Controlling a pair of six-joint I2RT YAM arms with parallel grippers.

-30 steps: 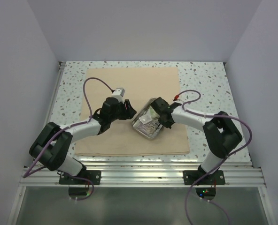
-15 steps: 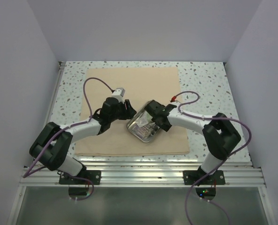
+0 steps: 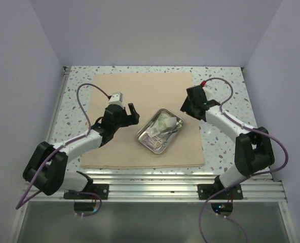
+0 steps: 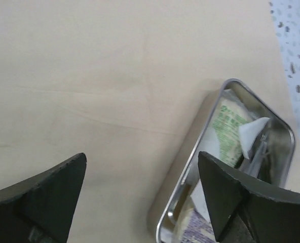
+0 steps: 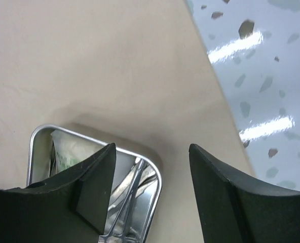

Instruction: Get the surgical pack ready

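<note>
The cloth (image 3: 140,91) is matt tan fabric, smooth with faint creases. The tray (image 4: 282,144) is polished steel, mirror-bright on its walls. A packet (image 4: 226,126) inside looks like printed paper (slightly glossy). The table (image 5: 261,76) — speckled, stone-look — gleams.

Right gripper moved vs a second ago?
Yes. The right gripper has backed off the steel tray, going up and right in the top view, toward the right edge of the cloth.

We stretch our white-and-black left arm forward and toward the middle, its black two-finger left gripper (image 3: 132,113) tilted downward, jaws spread wide and empty. Our right arm angles inward too, its black right gripper (image 3: 186,107) likewise parted, empty, well apart from the other.
</note>
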